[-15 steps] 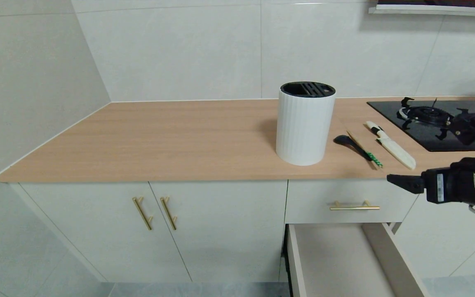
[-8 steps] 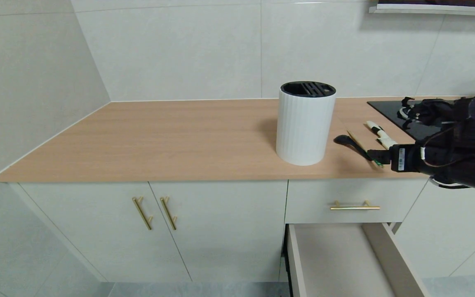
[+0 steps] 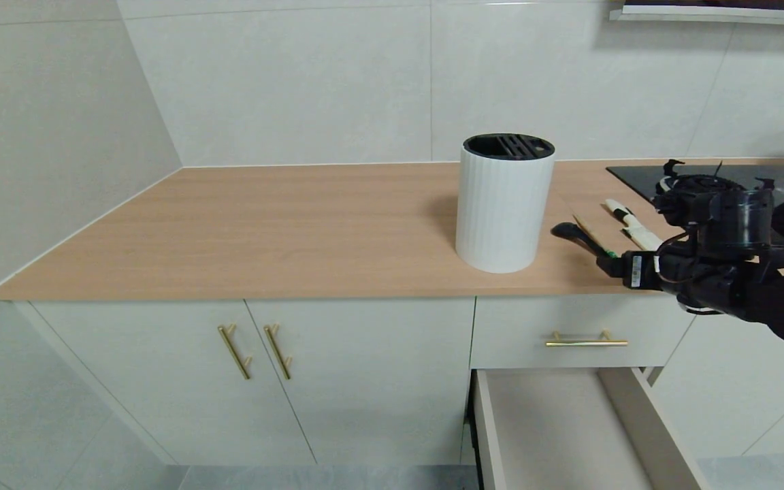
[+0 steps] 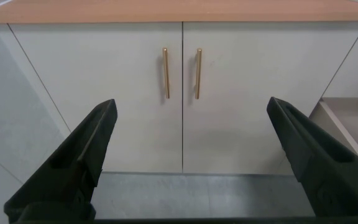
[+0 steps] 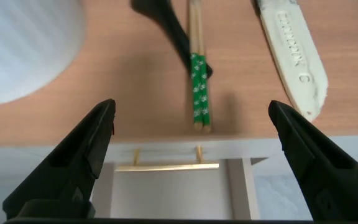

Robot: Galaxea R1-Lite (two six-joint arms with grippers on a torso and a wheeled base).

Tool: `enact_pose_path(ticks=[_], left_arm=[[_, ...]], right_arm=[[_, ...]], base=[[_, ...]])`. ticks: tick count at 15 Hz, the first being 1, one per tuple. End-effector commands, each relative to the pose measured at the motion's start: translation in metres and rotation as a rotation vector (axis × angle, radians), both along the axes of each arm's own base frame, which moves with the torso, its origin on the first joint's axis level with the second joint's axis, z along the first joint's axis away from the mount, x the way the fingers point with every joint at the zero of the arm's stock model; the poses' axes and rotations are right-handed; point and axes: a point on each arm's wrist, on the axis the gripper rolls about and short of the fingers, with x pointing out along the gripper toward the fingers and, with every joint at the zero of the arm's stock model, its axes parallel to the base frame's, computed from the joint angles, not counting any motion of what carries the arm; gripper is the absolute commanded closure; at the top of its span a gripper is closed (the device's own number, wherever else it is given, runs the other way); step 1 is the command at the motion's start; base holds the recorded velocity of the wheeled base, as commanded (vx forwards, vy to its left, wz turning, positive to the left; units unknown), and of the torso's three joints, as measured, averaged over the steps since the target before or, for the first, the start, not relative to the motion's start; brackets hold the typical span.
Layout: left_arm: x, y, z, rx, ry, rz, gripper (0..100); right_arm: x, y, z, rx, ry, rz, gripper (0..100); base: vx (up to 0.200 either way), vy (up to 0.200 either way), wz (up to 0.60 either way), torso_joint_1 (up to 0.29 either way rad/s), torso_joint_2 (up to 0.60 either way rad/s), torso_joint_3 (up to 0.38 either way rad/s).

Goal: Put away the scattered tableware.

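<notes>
Nothing stowed yet: our empty right gripper (image 5: 191,111), spread wide, hovers over green-tipped wooden chopsticks (image 5: 198,81), black spoon (image 5: 166,25) and white knife (image 5: 294,56) beside the white ribbed holder (image 3: 503,204); our left gripper (image 4: 191,109) gapes too.

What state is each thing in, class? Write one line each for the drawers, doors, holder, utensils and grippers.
Lower drawer, open.
Upper drawer, shut.
Doors, shut.
Holder, upright.
Chopsticks, lying flat.
Spoon, lying flat.
Knife, lying flat.
Left gripper, open.
Right gripper, open.
</notes>
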Motion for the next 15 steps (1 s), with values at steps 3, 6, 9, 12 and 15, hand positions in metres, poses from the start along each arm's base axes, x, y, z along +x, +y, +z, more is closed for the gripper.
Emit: enact_pose_path(ticks=[3, 6, 9, 12, 15], left_arm=[[0.0, 0.0, 0.0, -0.001, 0.002, 0.0, 0], [0.0, 0.0, 0.0, -0.001, 0.002, 0.0, 0], [0.0, 0.0, 0.0, -0.001, 0.002, 0.0, 0], [0.0, 0.0, 0.0, -0.001, 0.002, 0.0, 0], [0.0, 0.0, 0.0, -0.001, 0.002, 0.0, 0]], right_arm=[[0.011, 0.0, -0.016, -0.006, 0.039, -0.006, 0], [0.016, 0.0, -0.02, -0.003, 0.027, -0.009, 0], [0.018, 0.0, -0.021, -0.002, 0.021, -0.009, 0], [0.02, 0.0, -0.023, -0.002, 0.024, -0.01, 0], [0.019, 0.0, -0.021, 0.023, 0.015, -0.019, 100]], base=[[0.0, 0.0, 0.0, 0.0, 0.0, 0.0], [0.0, 0.0, 0.0, 0.0, 0.0, 0.0], [0.0, 0.0, 0.0, 0.0, 0.0, 0.0], [0.0, 0.0, 0.0, 0.0, 0.0, 0.0], [0.0, 0.0, 0.0, 0.0, 0.0, 0.0]])
